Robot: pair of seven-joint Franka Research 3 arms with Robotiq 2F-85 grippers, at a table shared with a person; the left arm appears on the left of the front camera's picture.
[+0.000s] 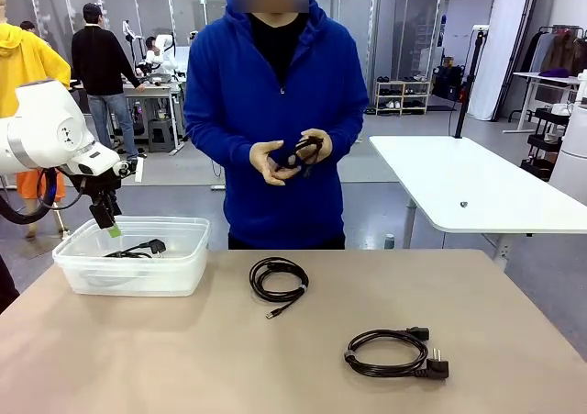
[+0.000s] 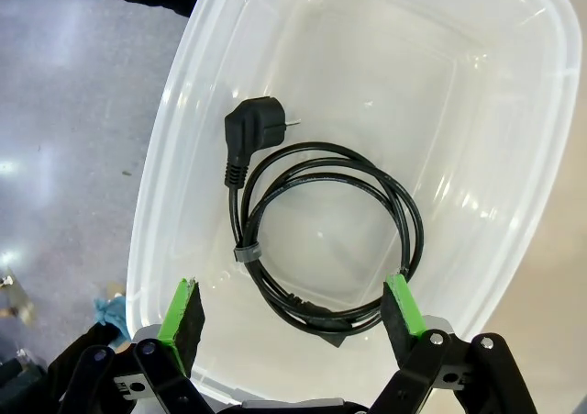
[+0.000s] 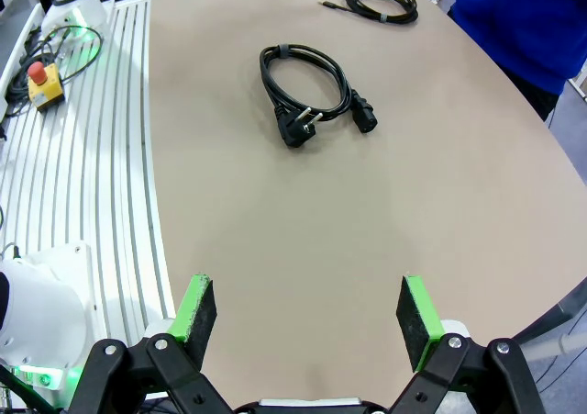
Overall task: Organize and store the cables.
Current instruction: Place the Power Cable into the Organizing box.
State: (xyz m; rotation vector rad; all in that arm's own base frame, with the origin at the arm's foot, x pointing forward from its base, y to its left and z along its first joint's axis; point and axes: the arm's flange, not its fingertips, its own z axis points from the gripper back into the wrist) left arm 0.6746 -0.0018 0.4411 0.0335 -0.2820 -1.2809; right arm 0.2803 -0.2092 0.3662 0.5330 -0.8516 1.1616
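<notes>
A coiled black power cable (image 2: 321,240) lies in the clear plastic bin (image 2: 518,157), which stands at the table's left (image 1: 128,278). My left gripper (image 1: 108,221) hangs open just above that bin, its green pads (image 2: 181,311) spread over the coil with nothing between them. A thin cable coil (image 1: 278,279) rests mid-table, and a thicker cable with plugs (image 1: 390,352) lies at the front right. The person in blue holds another cable (image 1: 298,152) in both hands. My right gripper (image 3: 301,313) stands open over bare tabletop, well short of the plug cable (image 3: 307,88).
The tan table (image 1: 183,359) has free room between bin and coils. A white table (image 1: 477,184) stands behind on the right. Beside the table's edge runs a slotted rail with a red stop button (image 3: 37,72).
</notes>
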